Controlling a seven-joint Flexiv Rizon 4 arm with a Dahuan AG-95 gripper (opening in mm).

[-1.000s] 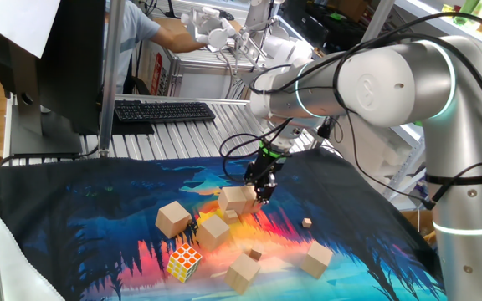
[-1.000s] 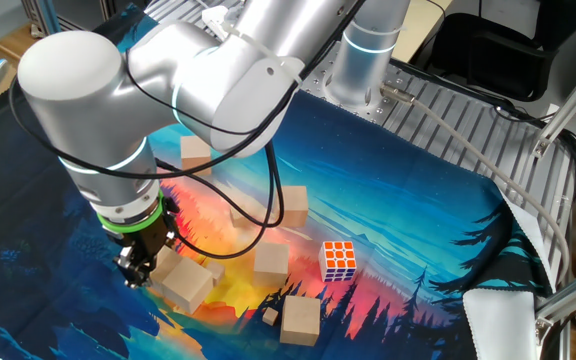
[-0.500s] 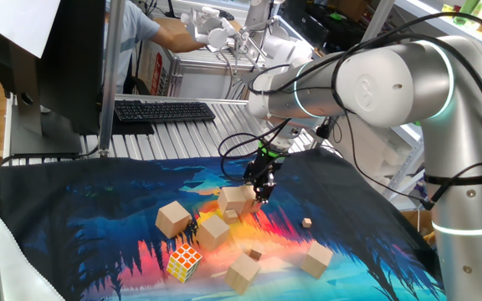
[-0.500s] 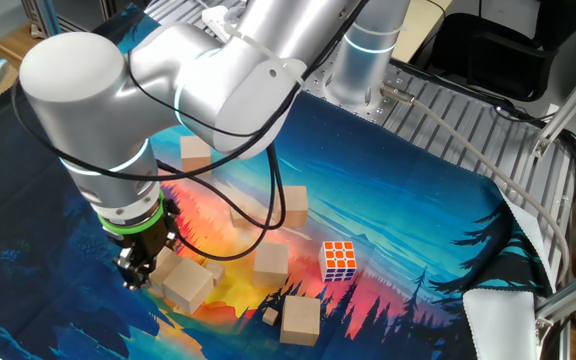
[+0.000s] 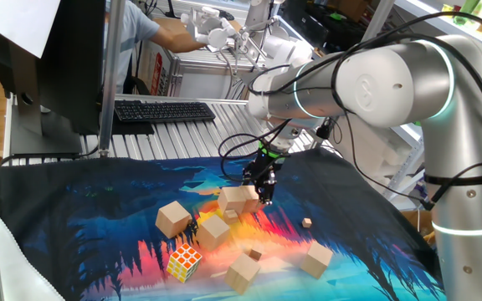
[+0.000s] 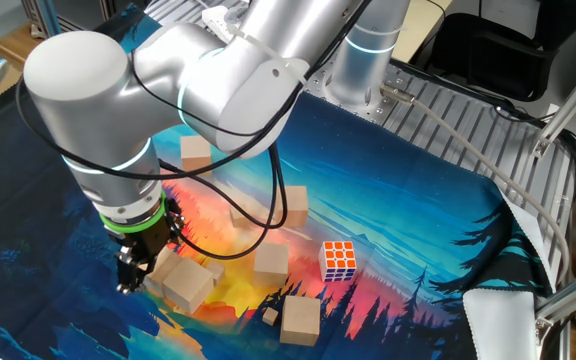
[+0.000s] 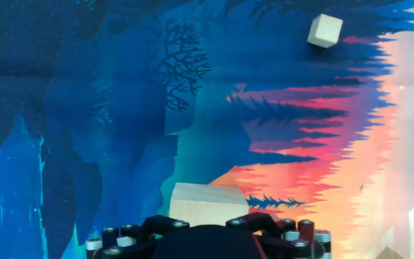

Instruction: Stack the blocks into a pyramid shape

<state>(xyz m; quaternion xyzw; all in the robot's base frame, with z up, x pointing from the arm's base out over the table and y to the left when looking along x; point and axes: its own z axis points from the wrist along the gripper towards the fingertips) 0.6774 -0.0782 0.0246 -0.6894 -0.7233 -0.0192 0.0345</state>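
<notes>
Several pale tan wooden blocks lie scattered on the printed cloth. Two stand side by side [image 5: 237, 199], seen in the other fixed view as one block [image 6: 190, 285] and a second one [image 6: 168, 262]. Others lie at the left [image 5: 172, 218], middle [image 5: 214, 230], front [image 5: 243, 272] and right [image 5: 315, 258]. My gripper [image 5: 263, 191] hangs low right beside the pair, at its outer side [image 6: 131, 272]. In the hand view one block [image 7: 208, 201] sits just beyond the gripper body; the fingertips are hidden there.
A multicoloured puzzle cube [image 5: 183, 262] sits near the front left blocks. Tiny wooden cubes lie at the right [image 5: 307, 222] and near the front block [image 5: 255, 253]. A keyboard [image 5: 164, 110] and a person are behind the cloth. A pale cube [image 7: 325, 31] lies farther off.
The gripper has shifted only slightly beside the pair of blocks. The blocks have not moved.
</notes>
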